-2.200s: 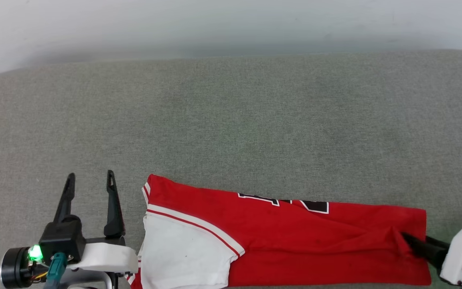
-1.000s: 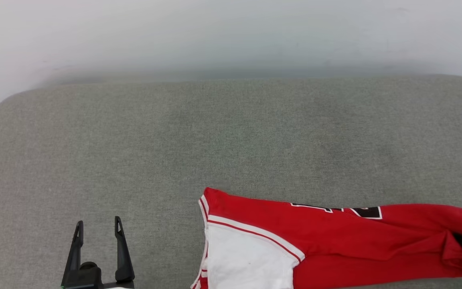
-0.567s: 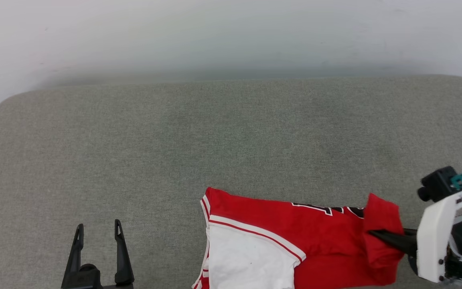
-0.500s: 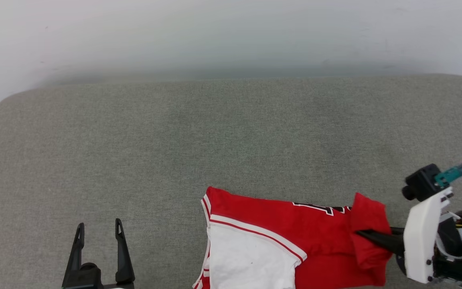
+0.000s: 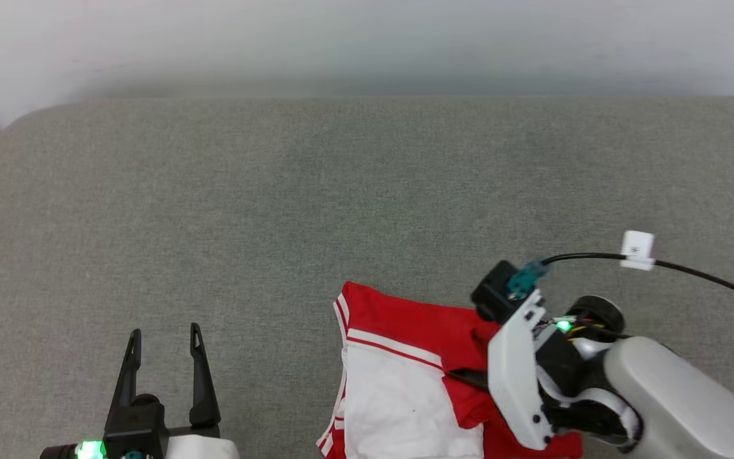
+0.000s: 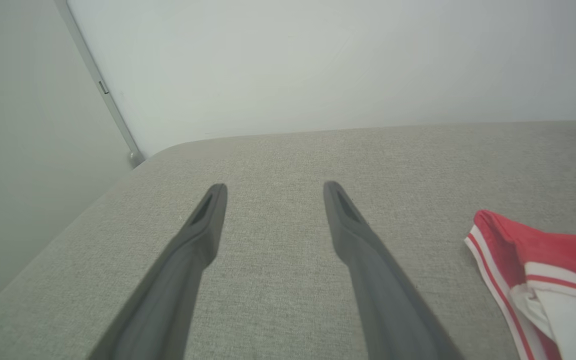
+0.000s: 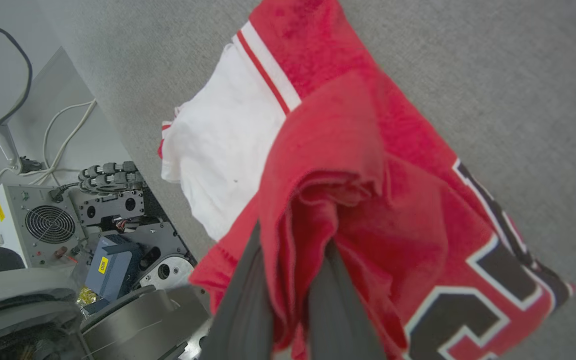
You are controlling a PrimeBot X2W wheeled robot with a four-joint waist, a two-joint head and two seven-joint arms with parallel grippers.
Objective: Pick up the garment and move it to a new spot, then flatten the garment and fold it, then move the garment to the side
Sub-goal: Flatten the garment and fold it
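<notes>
The garment, a red jersey with a white sleeve, lies at the near edge of the grey cushion. My right gripper is shut on its red hem and holds that end doubled over the body, next to the white sleeve. In the right wrist view the fingers pinch bunched red cloth of the garment, and black-and-white print shows at the lower right. My left gripper stands open over bare cushion to the left, apart from the garment. Nothing lies between the left gripper's fingers.
A pale wall rises behind the cushion. A black cable with a white tag runs from my right wrist across the cushion. Beside the cushion's near edge stand a fan box and loose cables.
My right gripper has carried the hem leftward over the garment, doubling it to about half its length. The head camera has shifted. The left gripper stays open.
</notes>
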